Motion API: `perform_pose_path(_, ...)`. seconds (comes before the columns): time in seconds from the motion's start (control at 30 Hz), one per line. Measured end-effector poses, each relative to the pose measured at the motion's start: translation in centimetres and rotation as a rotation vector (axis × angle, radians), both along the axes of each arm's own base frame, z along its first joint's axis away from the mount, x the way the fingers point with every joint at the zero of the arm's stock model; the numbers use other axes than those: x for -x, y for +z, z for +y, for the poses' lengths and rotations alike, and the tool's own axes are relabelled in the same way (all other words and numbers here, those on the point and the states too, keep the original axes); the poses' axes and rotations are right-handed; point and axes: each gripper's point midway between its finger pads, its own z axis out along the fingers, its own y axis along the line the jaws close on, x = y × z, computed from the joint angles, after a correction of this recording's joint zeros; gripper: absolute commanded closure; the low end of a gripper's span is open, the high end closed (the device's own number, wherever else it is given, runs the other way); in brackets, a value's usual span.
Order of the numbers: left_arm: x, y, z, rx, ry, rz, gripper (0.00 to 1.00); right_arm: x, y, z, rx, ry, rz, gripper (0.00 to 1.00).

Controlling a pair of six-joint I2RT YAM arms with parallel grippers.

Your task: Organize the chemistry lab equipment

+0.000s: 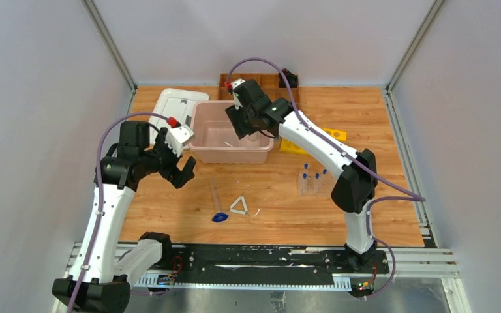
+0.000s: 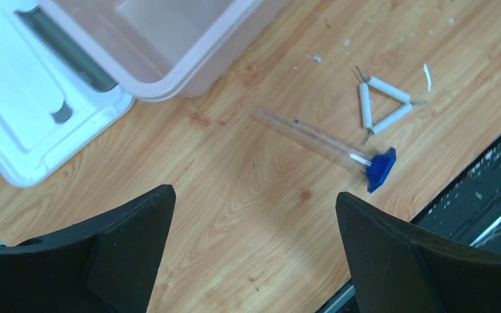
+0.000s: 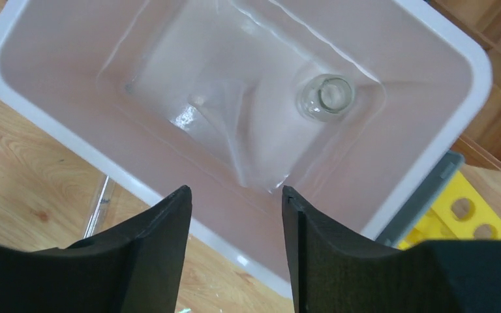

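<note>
Glass funnel [image 3: 327,98], outline uncertain in glare, lies on the floor of the bin [image 3: 398,147] by the rear edge of the table [image 1: 365,117], beneath the right gripper [image 3: 235,195], jaws half apart and empty; judged light, rigid, slick, brittle, best gripped at the stem; left gripper [image 2: 254,195] wide, empty.

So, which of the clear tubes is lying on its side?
The long tube beside the white triangle, a blue piece at its end; the blue-capped tubes stand upright in the rack.
</note>
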Motion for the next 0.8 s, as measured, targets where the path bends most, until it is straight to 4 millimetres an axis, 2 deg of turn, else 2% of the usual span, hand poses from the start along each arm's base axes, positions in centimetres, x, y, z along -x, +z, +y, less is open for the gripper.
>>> perform_pose_path(0.1,1.2,-1.3,-0.6,-0.018,-0.110,-0.014,0.00,0.9,1.6,-1.2,-0.020,-0.015,-0.027,0.44)
perform_pose_path(0.2,2.3,-3.1,-1.2,-0.058,-0.229,-0.013,0.00,3.1,3.3,-3.4,-0.069,-0.029,-0.054,0.45)
perform_pose_path(0.33,4.0,-6.5,-2.4,-0.162,-0.448,-0.001,0.00,6.3,4.9,-6.0,-0.154,-0.042,-0.082,0.49)
perform_pose_path(0.43,4.8,-8.7,-2.9,-0.246,-0.604,0.005,0.00,8.2,4.4,-7.5,-0.196,-0.057,-0.075,0.52)
perform_pose_path(0.63,4.5,-11.6,-3.2,-0.410,-0.868,-0.015,0.00,11.4,0.8,-10.4,-0.190,-0.094,-0.011,0.57)
perform_pose_path(0.7,4.3,-12.5,-3.3,-0.463,-0.954,-0.017,0.00,12.1,0.8,-11.1,-0.198,-0.102,-0.008,0.58)
perform_pose_path(0.8,4.3,-13.8,-3.8,-0.522,-1.088,-0.015,0.02,12.7,2.2,-11.8,-0.239,-0.117,-0.029,0.60)
